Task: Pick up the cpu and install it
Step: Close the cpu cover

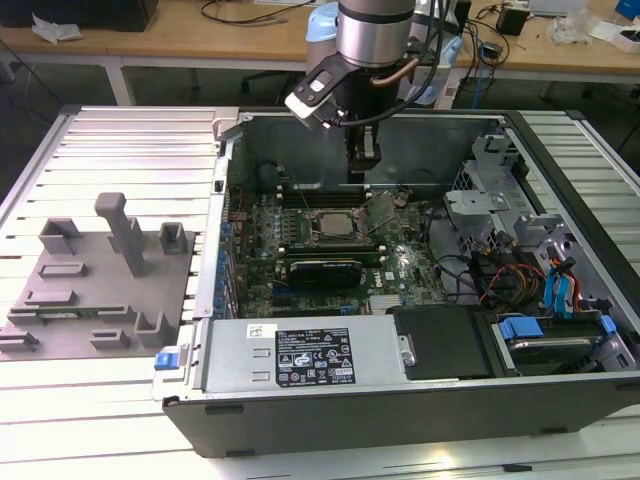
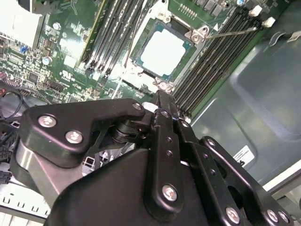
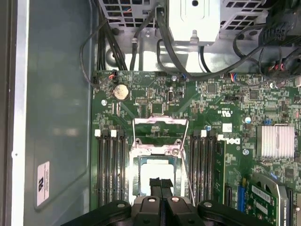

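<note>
We log the cpu [image 3: 154, 170] lying flat in the open socket [image 3: 136, 175], just beneath the hand [image 3: 160, 182]. Its fingers are pressed together, holding nothing.

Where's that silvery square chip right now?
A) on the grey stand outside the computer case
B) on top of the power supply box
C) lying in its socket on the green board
C: in the second wrist view the cpu lies flat in the socket on the motherboard.
</note>
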